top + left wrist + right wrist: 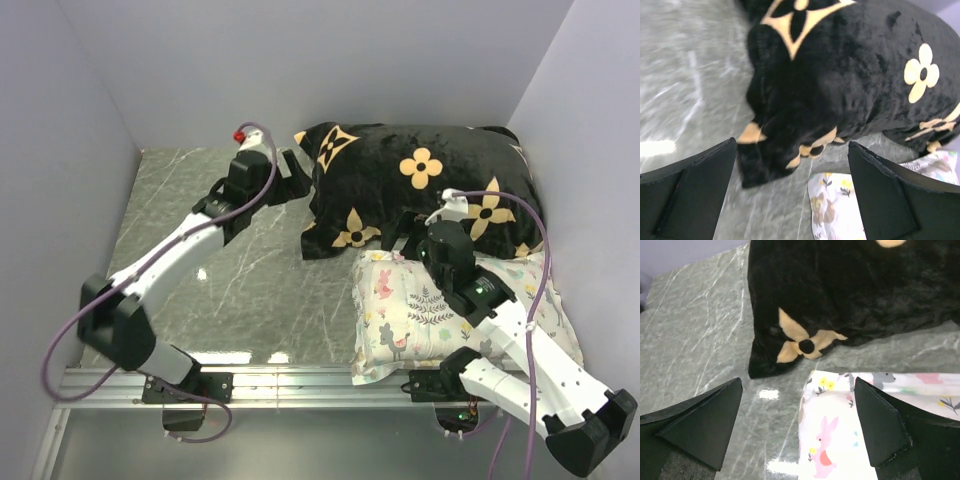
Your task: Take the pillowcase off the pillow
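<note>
Pillowcase (400, 200): left gripper (792, 144) wide apart facing corner; right gripper (797, 382) likewise.

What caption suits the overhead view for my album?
Both open, left gripper and right gripper hover by the black patterned pillowcase, next to a floral pillow.

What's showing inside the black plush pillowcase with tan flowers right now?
Nothing shows: the black plush pillowcase with tan flower motifs looks stuffed full, but its fabric covers the contents in every view. No opening is visible either.
</note>
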Controlling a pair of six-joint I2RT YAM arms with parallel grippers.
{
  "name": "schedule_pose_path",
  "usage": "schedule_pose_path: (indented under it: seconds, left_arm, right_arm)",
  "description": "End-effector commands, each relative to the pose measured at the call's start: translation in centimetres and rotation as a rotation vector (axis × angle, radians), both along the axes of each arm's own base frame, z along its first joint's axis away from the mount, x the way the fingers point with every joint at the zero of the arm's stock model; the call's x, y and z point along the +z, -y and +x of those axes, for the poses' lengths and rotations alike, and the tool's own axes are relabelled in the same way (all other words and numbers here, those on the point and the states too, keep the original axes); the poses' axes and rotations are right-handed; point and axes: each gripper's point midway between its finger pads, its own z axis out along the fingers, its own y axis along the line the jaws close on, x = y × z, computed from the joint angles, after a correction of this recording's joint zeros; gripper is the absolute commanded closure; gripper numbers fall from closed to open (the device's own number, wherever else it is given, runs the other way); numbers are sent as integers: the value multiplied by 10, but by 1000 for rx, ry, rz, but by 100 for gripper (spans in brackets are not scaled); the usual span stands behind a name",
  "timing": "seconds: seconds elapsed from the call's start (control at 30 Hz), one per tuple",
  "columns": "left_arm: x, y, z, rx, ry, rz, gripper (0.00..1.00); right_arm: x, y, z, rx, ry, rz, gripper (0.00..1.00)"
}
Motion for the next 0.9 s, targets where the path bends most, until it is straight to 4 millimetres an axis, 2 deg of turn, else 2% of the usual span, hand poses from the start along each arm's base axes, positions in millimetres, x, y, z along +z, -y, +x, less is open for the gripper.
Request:
schedule_pose_path:
  seconds: [0.0, 0.03, 0.1, 0.13, 0.2, 0.23, 0.33, 0.5, 0.57, 0.63, 0.67, 0.7, 0.73, 0.77, 0.8, 0.83, 0.87]
  left_arm:
    - [12, 28, 26, -194, 53, -70, 1]
    - [-4, 40, 34, -239, 21, -81, 1]
    - [-7, 48, 48, -270, 43, -100, 1]
    - [-18, 57, 56, -302, 36, -111, 1]
    - [-18, 67, 69, -342, 72, -152, 1]
    - [-31, 77, 73, -381, 48, -180, 1]
    - [-43, 95, 86, -436, 65, -237, 1]
    - [-65, 114, 95, -487, 25, -321, 1]
    - [-84, 114, 99, -465, -14, -320, 3]
    - [-94, 111, 105, -419, -40, -309, 17]
    - [-98, 109, 106, -403, -54, -300, 39]
    - [-100, 102, 110, -360, -54, -282, 49]
    - [-93, 97, 111, -336, -47, -274, 61]
    - [-88, 93, 112, -319, -36, -267, 85]
    - [-88, 85, 111, -294, -46, -256, 99]
    - [-69, 74, 115, -238, -14, -244, 100]
    - [-59, 65, 117, -206, -1, -236, 100]
  right_arm:
    - [28, -7, 9, 10, 42, 23, 0]
    - [28, -8, 11, 13, 36, 21, 0]
    - [25, -11, 16, 12, 26, 13, 0]
    - [25, -13, 17, 16, 24, 12, 0]
    - [22, -16, 21, 22, 16, 5, 0]
    - [20, -16, 22, 20, 10, 2, 0]
    - [14, -18, 25, 23, -5, -12, 0]
    - [-2, -20, 33, 15, -33, -42, 0]
    - [-8, -24, 36, 20, -46, -46, 0]
    - [-15, -26, 39, 24, -63, -54, 0]
    - [-17, -27, 40, 26, -65, -54, 0]
    - [-18, -27, 41, 24, -67, -56, 0]
    - [-19, -28, 42, 26, -70, -58, 0]
    - [-23, -29, 43, 28, -78, -67, 0]
    - [-22, -30, 44, 29, -79, -66, 0]
    - [-25, -30, 46, 29, -86, -76, 0]
    - [-24, -32, 47, 33, -83, -75, 0]
